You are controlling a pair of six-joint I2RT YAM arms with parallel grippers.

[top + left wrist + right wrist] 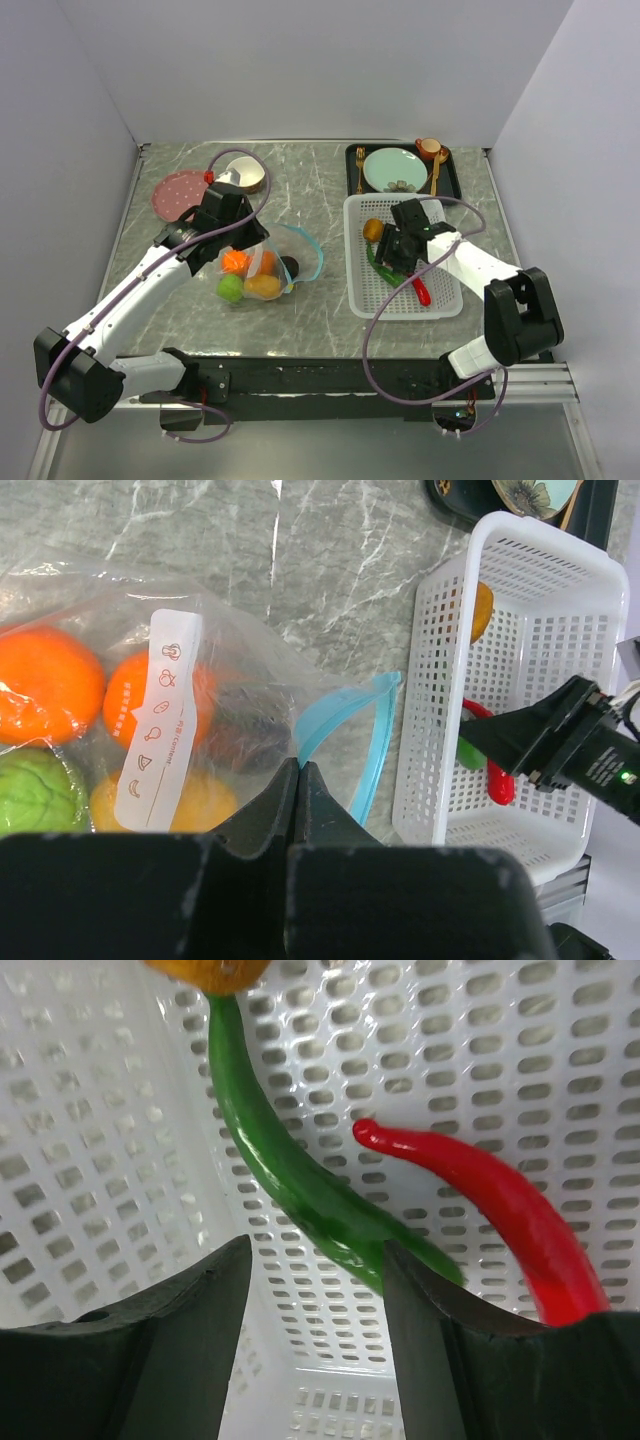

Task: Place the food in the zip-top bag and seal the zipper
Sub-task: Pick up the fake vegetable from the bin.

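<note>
The clear zip-top bag (pixel 262 268) lies at table centre and holds two oranges (pixel 45 685), a green apple (pixel 35 790), a yellow-brown fruit (pixel 195 800) and a dark round one (pixel 245 735). Its teal zipper (pixel 375 735) stands open in a loop. My left gripper (pixel 298 765) is shut on the zipper strip's edge. My right gripper (pixel 315 1290) is open inside the white basket (pixel 400 310), low over the long green pepper (pixel 290 1180), whose end lies against the right finger. The red chili (pixel 490 1200) lies beside the pepper, and an orange-brown fruit (pixel 373 229) sits at the basket's far end.
A black tray (pixel 354 170) with a teal plate, a cup and gold cutlery stands behind the basket. A pink plate (pixel 180 190) and a cream-white bowl (pixel 243 175) sit at the back left, behind the left arm.
</note>
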